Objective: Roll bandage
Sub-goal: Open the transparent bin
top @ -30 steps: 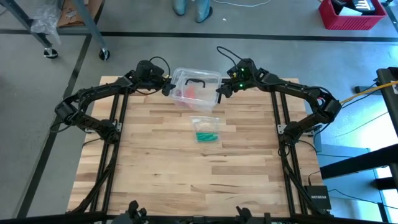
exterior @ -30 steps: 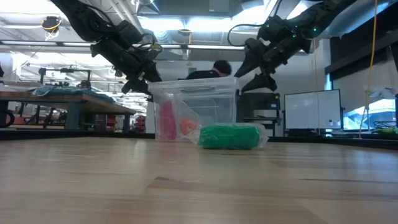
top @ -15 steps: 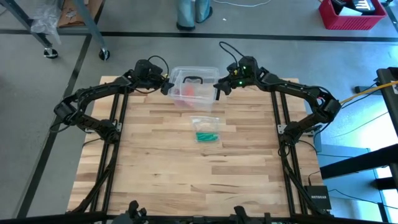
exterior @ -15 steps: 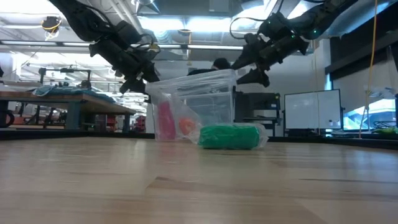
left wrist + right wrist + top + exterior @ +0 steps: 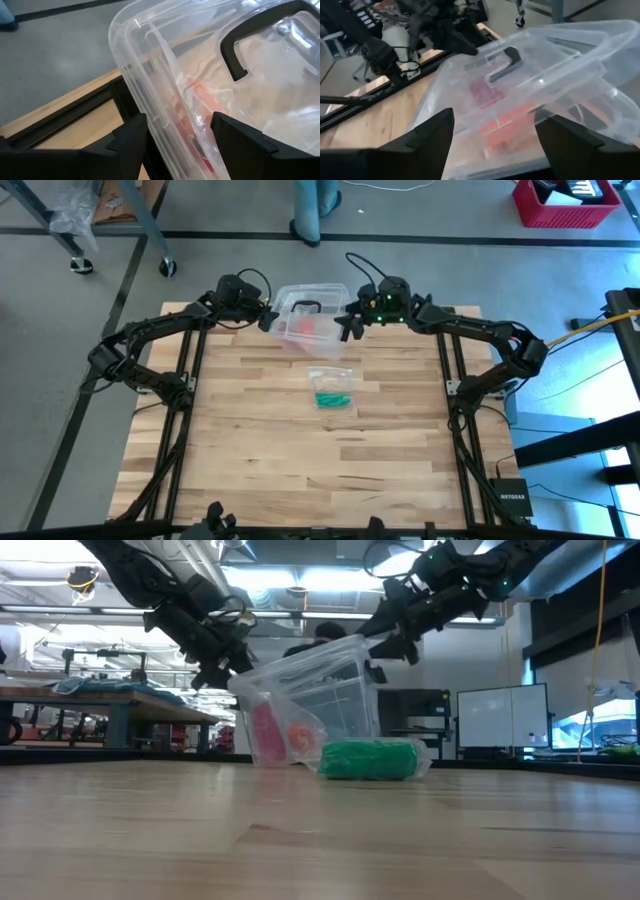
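We read one piece of writing only: white lettering on a black device (image 5: 513,502) beside the worktop's right side, reading NETGEAR.

The bandage (image 5: 332,399) (image 5: 368,759) is one solid green roll of soft cloth. It lies on the light wooden worktop (image 5: 300,470) inside one thin clear plastic wrapper (image 5: 329,378), near the centre and in front of the box.

We count one clear plastic box with a black handle (image 5: 312,322) (image 5: 315,700) (image 5: 200,75) (image 5: 530,85), tilted, one edge raised. Pink and orange items show inside it.

Two arms are at work. The left gripper (image 5: 264,321) (image 5: 177,135) straddles the box's left rim with its jaws spread wide. The right gripper (image 5: 347,326) (image 5: 492,130) has its jaws spread at the box's right rim; we cannot tell whether either grips the rim.
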Robot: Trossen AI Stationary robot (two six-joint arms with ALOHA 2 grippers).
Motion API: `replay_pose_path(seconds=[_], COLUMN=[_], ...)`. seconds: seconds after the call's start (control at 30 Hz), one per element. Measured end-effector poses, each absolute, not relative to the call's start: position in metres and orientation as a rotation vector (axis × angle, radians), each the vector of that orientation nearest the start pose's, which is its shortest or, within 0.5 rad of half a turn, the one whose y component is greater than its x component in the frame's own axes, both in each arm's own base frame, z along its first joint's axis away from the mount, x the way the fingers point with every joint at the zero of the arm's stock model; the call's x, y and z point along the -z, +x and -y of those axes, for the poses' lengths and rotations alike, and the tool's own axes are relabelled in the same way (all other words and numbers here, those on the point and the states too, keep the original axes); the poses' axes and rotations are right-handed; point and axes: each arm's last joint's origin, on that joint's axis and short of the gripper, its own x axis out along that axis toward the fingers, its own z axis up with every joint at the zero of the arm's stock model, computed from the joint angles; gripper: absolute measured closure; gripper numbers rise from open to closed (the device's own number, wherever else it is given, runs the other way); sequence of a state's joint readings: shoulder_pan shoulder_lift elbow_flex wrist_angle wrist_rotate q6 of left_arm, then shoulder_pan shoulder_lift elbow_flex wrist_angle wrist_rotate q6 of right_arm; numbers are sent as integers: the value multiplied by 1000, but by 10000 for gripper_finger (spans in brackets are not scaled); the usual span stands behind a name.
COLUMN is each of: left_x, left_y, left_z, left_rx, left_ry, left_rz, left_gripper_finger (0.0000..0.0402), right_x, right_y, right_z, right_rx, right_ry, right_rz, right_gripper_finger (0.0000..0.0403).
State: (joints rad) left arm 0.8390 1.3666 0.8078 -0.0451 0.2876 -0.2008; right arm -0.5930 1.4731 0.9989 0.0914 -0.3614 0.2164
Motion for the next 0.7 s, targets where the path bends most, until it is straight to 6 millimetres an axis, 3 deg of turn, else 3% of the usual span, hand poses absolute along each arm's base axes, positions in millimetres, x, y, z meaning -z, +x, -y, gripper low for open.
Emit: replay_pose_path(seconds=[0.33,0.7], left_x=[-229,-231], left_y=[197,199], left_z=[-206,-205], left_rx=[-575,-570], left_ry=[-514,-514], left_rz=[-457,-442], left_gripper_finger=[188,188], right_x=[-276,-267], right_y=[284,285], right_z=[166,169], right_rx=[237,307], right_ry=[330,465], right_rz=[-288,-323], right_gripper_finger=[123,123])
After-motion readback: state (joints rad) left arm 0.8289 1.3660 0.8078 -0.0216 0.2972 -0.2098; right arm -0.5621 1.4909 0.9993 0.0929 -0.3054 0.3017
